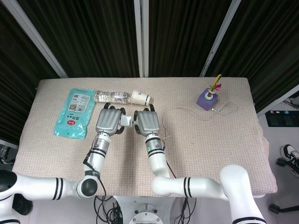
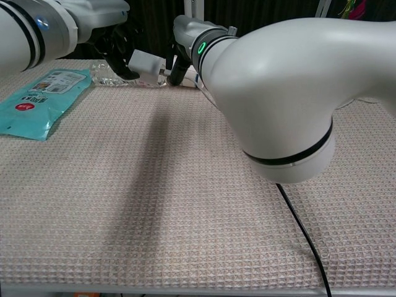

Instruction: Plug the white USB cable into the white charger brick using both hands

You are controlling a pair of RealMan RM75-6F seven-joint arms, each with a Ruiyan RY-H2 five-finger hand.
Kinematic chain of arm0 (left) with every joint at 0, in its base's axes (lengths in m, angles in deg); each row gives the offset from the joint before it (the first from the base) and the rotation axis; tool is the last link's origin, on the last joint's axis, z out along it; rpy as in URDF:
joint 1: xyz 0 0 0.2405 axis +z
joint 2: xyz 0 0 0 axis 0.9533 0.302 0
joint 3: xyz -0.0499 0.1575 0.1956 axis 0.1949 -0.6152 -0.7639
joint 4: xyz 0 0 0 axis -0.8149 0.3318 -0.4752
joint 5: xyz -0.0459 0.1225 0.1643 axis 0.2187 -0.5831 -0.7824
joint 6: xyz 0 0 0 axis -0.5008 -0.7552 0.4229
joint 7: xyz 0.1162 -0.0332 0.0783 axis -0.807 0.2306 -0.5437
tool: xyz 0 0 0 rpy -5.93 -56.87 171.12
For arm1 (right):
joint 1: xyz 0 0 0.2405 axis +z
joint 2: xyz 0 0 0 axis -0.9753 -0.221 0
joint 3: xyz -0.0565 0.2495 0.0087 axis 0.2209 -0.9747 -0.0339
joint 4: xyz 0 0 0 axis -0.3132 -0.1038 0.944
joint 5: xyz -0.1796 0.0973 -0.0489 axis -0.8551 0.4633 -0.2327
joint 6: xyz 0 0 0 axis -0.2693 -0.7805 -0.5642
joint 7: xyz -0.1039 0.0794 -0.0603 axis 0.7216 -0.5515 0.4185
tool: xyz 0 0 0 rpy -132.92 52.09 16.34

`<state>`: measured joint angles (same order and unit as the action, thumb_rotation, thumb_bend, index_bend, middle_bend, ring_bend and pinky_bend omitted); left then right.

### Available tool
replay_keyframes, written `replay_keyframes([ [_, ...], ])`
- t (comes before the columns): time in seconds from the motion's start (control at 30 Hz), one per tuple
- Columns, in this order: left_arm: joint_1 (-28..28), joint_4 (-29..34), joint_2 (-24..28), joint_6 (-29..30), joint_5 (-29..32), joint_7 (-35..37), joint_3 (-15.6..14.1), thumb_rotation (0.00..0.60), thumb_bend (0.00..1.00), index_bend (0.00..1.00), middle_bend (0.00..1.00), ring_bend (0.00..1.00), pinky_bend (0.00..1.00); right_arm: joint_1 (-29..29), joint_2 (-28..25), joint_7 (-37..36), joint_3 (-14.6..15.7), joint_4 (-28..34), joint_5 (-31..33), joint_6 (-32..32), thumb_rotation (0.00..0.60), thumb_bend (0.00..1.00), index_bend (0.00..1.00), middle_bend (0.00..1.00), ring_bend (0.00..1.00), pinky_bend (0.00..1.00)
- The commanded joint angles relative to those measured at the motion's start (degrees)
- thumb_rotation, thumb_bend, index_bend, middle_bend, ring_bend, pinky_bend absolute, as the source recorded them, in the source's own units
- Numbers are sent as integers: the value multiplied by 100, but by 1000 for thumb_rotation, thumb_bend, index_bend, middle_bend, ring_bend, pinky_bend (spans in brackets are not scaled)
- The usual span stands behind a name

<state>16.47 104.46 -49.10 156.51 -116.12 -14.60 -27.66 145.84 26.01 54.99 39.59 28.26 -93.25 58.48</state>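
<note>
Now the left hand (image 1: 109,122) pinches the white charger brick (image 1: 125,121), with the cable plug (image 2: 166,72) pinched by the right hand (image 1: 147,122) at its side.

Both arms are glossy white, rounded shells with black bands at the joints. Each robot hand, the left (image 1: 109,122) and the right (image 1: 147,122), has a ribbed silver-grey metal back and black fingers. A ring of green light glows on the right wrist (image 2: 202,47). A black cable (image 2: 304,238) trails from under the right arm.
</note>
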Motion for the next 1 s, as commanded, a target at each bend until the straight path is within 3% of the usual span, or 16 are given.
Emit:
replay_keyframes([
  [0.03, -5, -36, 7, -62, 37, 72, 6, 590, 368, 471, 452, 278, 144, -18, 43, -76, -34, -71, -29, -47, 600, 327, 601, 534, 273, 92],
  [1.0, -113, -23, -2, -293, -82, 498, -132, 594, 368, 471, 452, 278, 145, 31, 260, -310, -207, -311, -210, -257, 600, 327, 600, 534, 279, 107],
])
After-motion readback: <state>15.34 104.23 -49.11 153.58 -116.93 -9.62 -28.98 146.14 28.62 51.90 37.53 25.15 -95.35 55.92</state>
